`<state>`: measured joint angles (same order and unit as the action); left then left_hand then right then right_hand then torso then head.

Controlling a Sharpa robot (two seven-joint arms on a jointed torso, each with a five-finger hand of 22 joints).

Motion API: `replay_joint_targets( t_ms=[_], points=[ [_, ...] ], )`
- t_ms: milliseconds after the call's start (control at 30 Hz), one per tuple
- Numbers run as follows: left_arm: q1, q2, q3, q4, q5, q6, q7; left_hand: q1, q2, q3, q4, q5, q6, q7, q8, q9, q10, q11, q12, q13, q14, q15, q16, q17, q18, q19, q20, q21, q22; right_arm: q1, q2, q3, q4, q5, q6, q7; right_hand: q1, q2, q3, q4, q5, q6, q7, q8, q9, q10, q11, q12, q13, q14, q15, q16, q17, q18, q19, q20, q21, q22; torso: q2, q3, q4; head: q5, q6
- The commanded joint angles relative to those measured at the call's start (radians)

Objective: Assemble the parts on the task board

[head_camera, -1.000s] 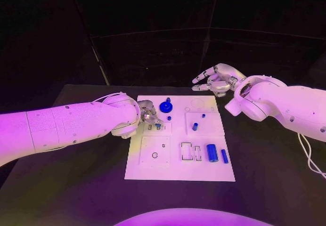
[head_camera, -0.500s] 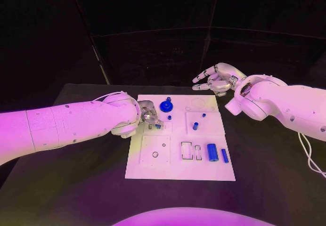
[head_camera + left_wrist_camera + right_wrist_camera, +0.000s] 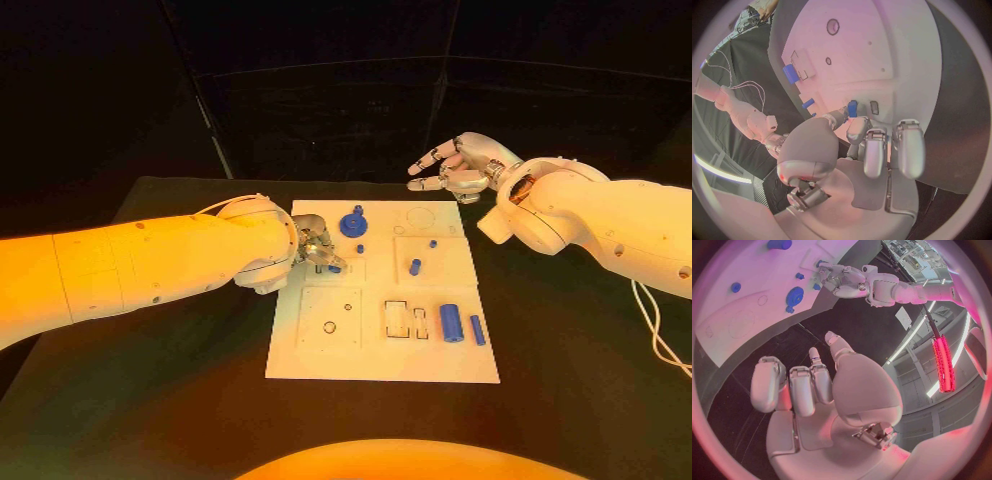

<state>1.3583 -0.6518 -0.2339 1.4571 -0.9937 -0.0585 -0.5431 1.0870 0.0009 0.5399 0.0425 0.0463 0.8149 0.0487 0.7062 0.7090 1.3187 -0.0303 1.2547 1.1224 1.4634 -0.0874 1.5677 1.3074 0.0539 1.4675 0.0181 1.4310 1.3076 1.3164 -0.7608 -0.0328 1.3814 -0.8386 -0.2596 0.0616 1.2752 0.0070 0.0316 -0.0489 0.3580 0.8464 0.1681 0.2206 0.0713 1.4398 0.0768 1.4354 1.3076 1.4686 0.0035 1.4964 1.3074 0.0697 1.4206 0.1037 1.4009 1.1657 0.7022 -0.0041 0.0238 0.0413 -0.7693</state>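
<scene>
The white task board [image 3: 378,350] lies in the middle of the black table. My left hand [image 3: 313,247] is low over the board's left part and pinches a small blue part [image 3: 852,108] between thumb and fingertip, right beside a small rectangular slot [image 3: 874,107]. My right hand [image 3: 459,168] hovers above the board's far right corner with its fingers apart and nothing in them. On the board stand a round blue part with a peg [image 3: 353,225] and a blue peg [image 3: 414,267]. A blue cylinder [image 3: 451,323] and a thin blue bar [image 3: 476,330] lie at the right.
Two empty rectangular slots [image 3: 402,321] sit left of the cylinder, and a round hole [image 3: 329,327] is in the near left panel. Bare black table [image 3: 577,340] surrounds the board. In the right wrist view the board [image 3: 742,305] and my left hand [image 3: 841,280] lie beyond my right hand [image 3: 817,385].
</scene>
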Motion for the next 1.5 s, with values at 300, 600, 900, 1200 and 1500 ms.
replay_joint_targets(
  t_ms=[300, 600, 900, 1200, 1500],
  points=[
    [-0.003, -0.001, -0.003, -0.003, -0.010, 0.030, -0.023, 0.001, 0.007, 0.114, -0.108, 0.002, 0.001, -0.006, 0.004, -0.001, 0.005, -0.001, 0.001, 0.003, 0.107, -0.006, 0.003, 0.263, -0.009, 0.042, -0.005, 0.004, 0.037, 0.002, 0.003, 0.001, -0.002, -0.002, 0.010, 0.008, -0.006, 0.004, -0.006, -0.002, 0.005, -0.004, -0.002, 0.007, -0.001, -0.004, 0.000, -0.005, 0.085, 0.068, -0.007, -0.003, 0.110, 0.006, 0.000, -0.005, -0.006, -0.001, 0.000, 0.0004, -0.0004, 0.003, -0.004],
    [-0.003, -0.003, -0.003, -0.004, -0.010, 0.029, -0.028, 0.000, 0.007, 0.117, -0.108, 0.002, 0.003, -0.006, 0.005, 0.000, 0.008, -0.001, 0.003, 0.006, 0.107, -0.006, 0.003, 0.263, -0.009, 0.042, -0.005, 0.004, 0.038, 0.002, 0.002, 0.001, -0.003, -0.002, 0.011, 0.008, -0.008, 0.006, -0.007, 0.000, 0.005, -0.005, -0.002, 0.008, -0.001, -0.004, 0.000, -0.004, 0.086, 0.068, -0.007, -0.003, 0.110, 0.006, 0.000, -0.005, -0.007, -0.002, 0.000, 0.0005, -0.0006, 0.002, -0.004],
    [-0.003, -0.002, -0.003, -0.007, 0.008, 0.037, -0.032, -0.049, 0.000, 0.117, -0.076, 0.002, 0.020, -0.011, 0.018, 0.014, 0.013, -0.004, 0.003, 0.002, 0.107, -0.008, 0.003, 0.263, -0.011, 0.046, -0.006, 0.010, 0.048, 0.002, 0.002, 0.001, -0.004, -0.003, 0.012, 0.007, -0.008, 0.006, -0.007, 0.000, 0.005, -0.005, -0.002, 0.008, -0.001, -0.004, 0.000, -0.004, 0.086, 0.068, -0.007, -0.003, 0.110, 0.006, 0.000, -0.005, -0.007, -0.002, 0.000, 0.0004, -0.0001, 0.002, -0.006],
    [-0.003, 0.008, -0.003, -0.017, 0.011, 0.045, -0.036, -0.063, -0.003, 0.117, -0.068, 0.002, 0.030, -0.016, 0.027, 0.023, 0.019, -0.008, 0.008, 0.008, 0.107, -0.011, 0.003, 0.263, -0.011, 0.047, -0.008, 0.013, 0.054, 0.002, 0.002, 0.001, -0.004, -0.003, 0.012, 0.006, -0.008, 0.006, -0.007, 0.000, 0.005, -0.005, -0.002, 0.008, -0.001, -0.004, 0.000, -0.004, 0.086, 0.068, -0.007, -0.003, 0.110, 0.006, 0.000, -0.005, -0.007, -0.002, 0.000, 0.0009, -0.0012, 0.001, -0.008],
    [-0.003, 0.024, -0.003, -0.030, 0.012, 0.053, -0.036, -0.093, -0.015, 0.091, -0.048, 0.002, 0.038, -0.020, 0.034, 0.032, 0.024, -0.011, 0.013, 0.013, 0.107, -0.014, 0.003, 0.263, -0.012, 0.049, -0.011, 0.015, 0.058, 0.002, 0.002, 0.001, -0.005, -0.003, 0.012, 0.005, -0.008, 0.007, -0.007, 0.000, 0.005, -0.005, -0.002, 0.009, -0.001, -0.004, 0.000, -0.005, 0.085, 0.068, -0.007, -0.003, 0.109, 0.007, -0.001, -0.005, -0.007, -0.003, 0.000, 0.0004, -0.0009, -0.001, -0.008]
  ],
)
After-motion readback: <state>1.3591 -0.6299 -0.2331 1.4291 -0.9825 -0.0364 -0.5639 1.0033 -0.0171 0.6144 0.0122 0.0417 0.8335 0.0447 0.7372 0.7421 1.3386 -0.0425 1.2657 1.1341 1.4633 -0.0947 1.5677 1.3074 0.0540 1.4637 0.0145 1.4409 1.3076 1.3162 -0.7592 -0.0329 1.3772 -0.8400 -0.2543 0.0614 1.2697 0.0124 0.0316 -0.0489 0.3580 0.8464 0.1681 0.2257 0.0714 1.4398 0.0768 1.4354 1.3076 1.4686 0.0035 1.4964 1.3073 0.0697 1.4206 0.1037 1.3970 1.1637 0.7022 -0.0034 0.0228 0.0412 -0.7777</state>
